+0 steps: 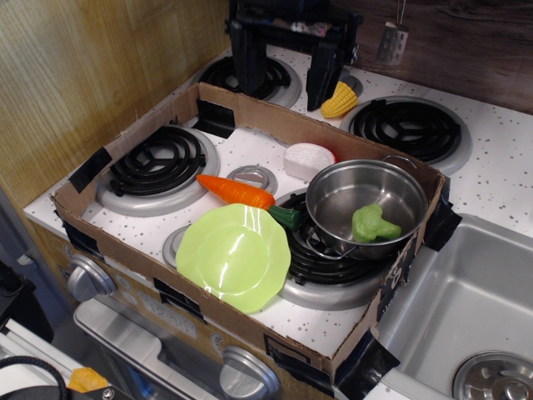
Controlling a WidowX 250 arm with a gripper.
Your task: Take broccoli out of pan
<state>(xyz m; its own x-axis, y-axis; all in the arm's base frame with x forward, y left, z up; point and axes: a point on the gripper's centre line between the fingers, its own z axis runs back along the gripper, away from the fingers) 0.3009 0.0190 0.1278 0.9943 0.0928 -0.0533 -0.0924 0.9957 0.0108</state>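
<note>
The broccoli (373, 223) is a small piece of light-green plastic with a bumpy round head and a short stem. It lies on the bottom of the pan (366, 207), toward the near right wall. The pan is round, of shiny steel with deep sides and thin wire loop handles, and it holds nothing else. It stands on the front right coil burner (321, 254) of a white speckled toy stove (500, 171).

A shallow cardboard tray (208, 304), patched with black tape, frames the front 2 burners. Inside it, a flat lime-green plate (233, 256) with a scalloped rim lies left of the pan, an orange carrot (237, 191) with a dark green end lies between plate and pan, and a white round lid-like object (307, 159) sits behind the pan.

The gripper (287, 71) hangs at the top of the view, above the back burners. Its 2 dark fingers (246, 58) point down, spread wide apart, and hold nothing. The broccoli is well apart from them, lower and to the right. A yellow corn cob (339, 100) lies just beside the right finger.
</note>
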